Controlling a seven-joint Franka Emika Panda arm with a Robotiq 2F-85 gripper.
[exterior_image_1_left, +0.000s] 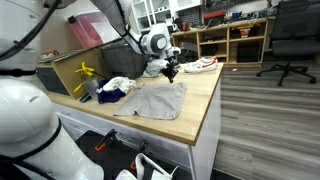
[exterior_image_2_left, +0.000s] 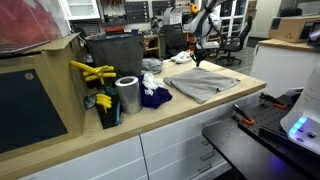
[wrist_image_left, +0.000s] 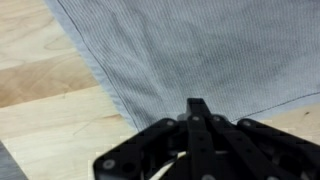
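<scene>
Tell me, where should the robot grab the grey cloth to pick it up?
Best at a corner, pinched from straight above. The grey cloth lies flat and spread out on the wooden counter, so its middle offers no fold to grab. The wrist view shows a corner with bare wood beside it, close to the gripper. That is probably the easiest spot.

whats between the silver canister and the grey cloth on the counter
A crumpled dark blue cloth lies between the silver canister and the grey cloth, as an exterior view shows.
</scene>
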